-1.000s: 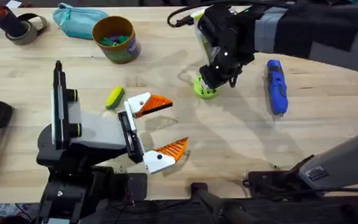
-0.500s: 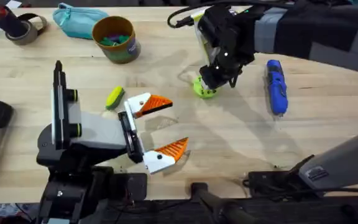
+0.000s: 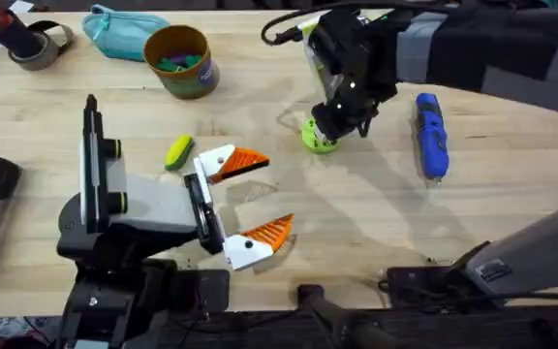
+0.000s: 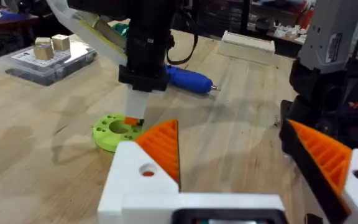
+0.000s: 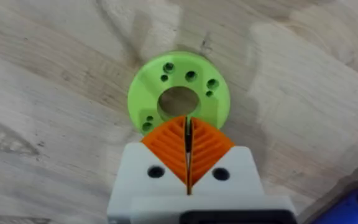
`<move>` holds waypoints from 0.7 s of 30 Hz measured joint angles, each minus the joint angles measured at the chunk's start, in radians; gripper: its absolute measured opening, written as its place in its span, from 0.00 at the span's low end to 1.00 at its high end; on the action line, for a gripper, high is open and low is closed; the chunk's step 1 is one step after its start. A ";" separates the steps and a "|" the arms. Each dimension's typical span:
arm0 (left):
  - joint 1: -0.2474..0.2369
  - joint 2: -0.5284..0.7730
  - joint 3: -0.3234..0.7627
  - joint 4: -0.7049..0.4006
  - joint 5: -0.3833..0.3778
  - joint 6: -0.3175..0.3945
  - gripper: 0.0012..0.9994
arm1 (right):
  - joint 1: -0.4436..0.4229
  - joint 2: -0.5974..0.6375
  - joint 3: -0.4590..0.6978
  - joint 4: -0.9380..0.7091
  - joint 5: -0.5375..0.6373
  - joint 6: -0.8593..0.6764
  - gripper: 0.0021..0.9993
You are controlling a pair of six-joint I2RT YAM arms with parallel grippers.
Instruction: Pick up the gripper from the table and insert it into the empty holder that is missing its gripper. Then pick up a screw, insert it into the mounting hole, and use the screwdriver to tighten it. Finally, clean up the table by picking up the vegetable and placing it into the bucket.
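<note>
Your right pincer (image 5: 188, 152) was pressed closed, its orange pads meeting at a thin seam, tips down at the near rim of the gripper (image 5: 179, 99). That lime-green ring lay flat on the bench (image 3: 376, 208), right of centre. The screwdriver (image 3: 430, 135) lay further right, well apart. Your left pincer (image 3: 250, 199) stood spread wide and empty, with the vegetable (image 3: 178, 152) just beside its far finger. The bucket (image 3: 178, 61) sat at the far left.

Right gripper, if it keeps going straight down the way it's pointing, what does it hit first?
Most likely the lime-green gripper piece: the right gripper, fingers shut, points down at its near rim beside the central hole, then the table.
</note>
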 joint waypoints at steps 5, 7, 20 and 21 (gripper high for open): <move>0.000 0.000 0.000 0.000 0.000 0.000 0.99 | 0.000 0.000 0.000 -0.005 0.000 0.000 0.00; 0.000 0.000 0.000 0.000 0.000 0.000 0.99 | 0.000 -0.001 0.000 -0.006 0.000 0.000 0.00; 0.000 0.000 0.000 0.000 0.000 0.000 0.99 | 0.000 -0.167 -0.003 -0.098 -0.001 0.000 0.00; 0.000 0.000 0.000 0.000 0.000 0.000 0.99 | 0.000 -0.171 -0.003 -0.105 -0.001 0.000 0.00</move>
